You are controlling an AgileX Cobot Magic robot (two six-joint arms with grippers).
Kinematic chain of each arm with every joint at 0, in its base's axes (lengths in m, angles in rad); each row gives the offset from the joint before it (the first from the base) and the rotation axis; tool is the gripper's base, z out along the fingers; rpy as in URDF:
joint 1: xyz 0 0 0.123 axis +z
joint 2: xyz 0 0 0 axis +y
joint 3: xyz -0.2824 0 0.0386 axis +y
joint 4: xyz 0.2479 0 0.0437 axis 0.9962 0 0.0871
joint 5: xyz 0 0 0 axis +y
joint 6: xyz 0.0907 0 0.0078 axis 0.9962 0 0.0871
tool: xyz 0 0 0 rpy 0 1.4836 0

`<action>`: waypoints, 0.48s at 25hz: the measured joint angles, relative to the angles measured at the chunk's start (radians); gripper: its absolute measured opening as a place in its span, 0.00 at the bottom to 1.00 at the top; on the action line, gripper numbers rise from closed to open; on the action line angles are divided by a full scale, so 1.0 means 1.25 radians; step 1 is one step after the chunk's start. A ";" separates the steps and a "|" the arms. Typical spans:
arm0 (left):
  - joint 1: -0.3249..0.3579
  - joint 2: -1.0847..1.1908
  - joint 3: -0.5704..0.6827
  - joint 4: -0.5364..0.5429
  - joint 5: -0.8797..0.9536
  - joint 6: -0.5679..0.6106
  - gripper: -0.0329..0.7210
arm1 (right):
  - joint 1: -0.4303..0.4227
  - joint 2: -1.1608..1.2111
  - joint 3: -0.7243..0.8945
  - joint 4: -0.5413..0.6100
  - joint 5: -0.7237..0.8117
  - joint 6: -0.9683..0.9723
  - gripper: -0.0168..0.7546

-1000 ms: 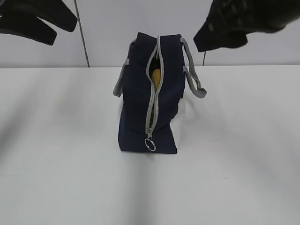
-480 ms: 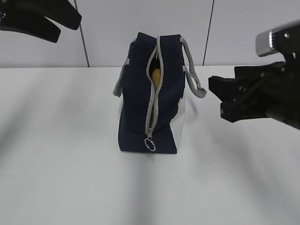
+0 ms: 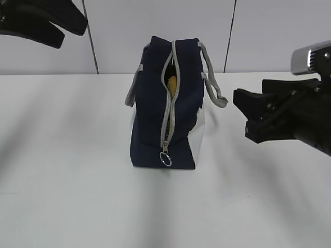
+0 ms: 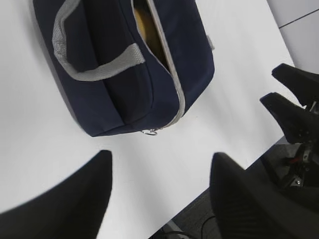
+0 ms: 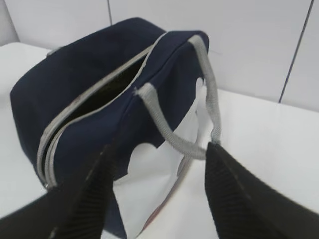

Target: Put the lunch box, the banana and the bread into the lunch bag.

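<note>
Both grippers stand open and empty: the left gripper (image 3: 44,23) hangs high, well left of the lunch bag (image 3: 166,103), the right gripper (image 3: 257,114) level with its grey handle (image 5: 199,99). Something yellow-brown (image 4: 144,25) shows through the zipper gap. Judging by that, packing looks finished; best bring the right gripper down toward the bag's lower front.

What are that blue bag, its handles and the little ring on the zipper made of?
The lunch bag looks like matte navy woven fabric, since it creases softly. Its strap handles seem to be grey webbing; a ribbed weave shows. The ring pull is probably metal, silvery and shiny.
</note>
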 joint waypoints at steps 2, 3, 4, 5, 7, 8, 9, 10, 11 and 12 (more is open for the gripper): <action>0.000 0.000 0.000 0.010 0.006 0.000 0.61 | 0.000 0.002 0.004 -0.056 0.029 0.049 0.59; 0.000 0.000 0.000 0.012 0.009 0.000 0.61 | 0.000 0.005 0.010 -0.096 0.029 0.077 0.58; 0.000 0.000 0.000 0.012 0.011 0.000 0.60 | 0.000 0.011 0.018 -0.133 0.029 0.099 0.57; 0.000 0.000 0.000 0.012 0.011 0.000 0.60 | 0.000 0.021 0.031 -0.177 0.023 0.126 0.56; 0.000 0.000 0.000 0.012 0.007 0.001 0.59 | 0.000 0.046 0.049 -0.246 -0.003 0.165 0.53; 0.000 0.000 0.000 0.012 0.002 0.001 0.59 | 0.000 0.067 0.054 -0.276 -0.024 0.177 0.51; 0.000 0.000 0.000 0.012 -0.005 0.001 0.59 | 0.000 0.092 0.058 -0.304 -0.046 0.184 0.50; 0.000 0.000 0.000 0.012 -0.010 0.001 0.59 | 0.000 0.120 0.060 -0.325 -0.065 0.187 0.49; 0.000 0.000 0.000 0.013 -0.013 0.001 0.59 | 0.000 0.149 0.060 -0.351 -0.093 0.191 0.49; 0.000 0.000 0.000 0.014 -0.015 0.001 0.59 | 0.000 0.176 0.060 -0.367 -0.129 0.195 0.49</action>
